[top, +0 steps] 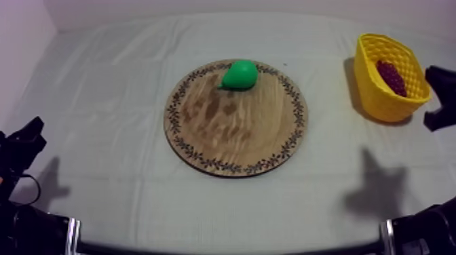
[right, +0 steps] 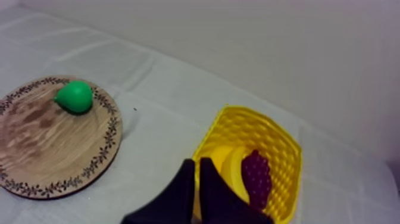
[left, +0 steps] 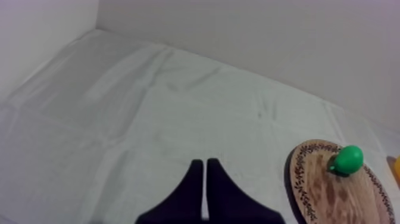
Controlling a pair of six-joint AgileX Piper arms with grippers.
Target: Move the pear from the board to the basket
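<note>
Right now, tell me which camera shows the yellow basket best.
The right wrist view: the basket sits close, its inside open to sight with grapes and a banana. The top view shows it smaller and farther off, grapes visible inside. The left wrist view catches a yellow sliver past the board.

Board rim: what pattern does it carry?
A ring of small dark leaf sprigs runs around the rim of the wooden board, clearest in the top view.

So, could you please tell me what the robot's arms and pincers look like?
The left arm and right arm are black, each with a pale band. The left pincer and right pincer each have two black fingers tapering to narrow tips.
</note>
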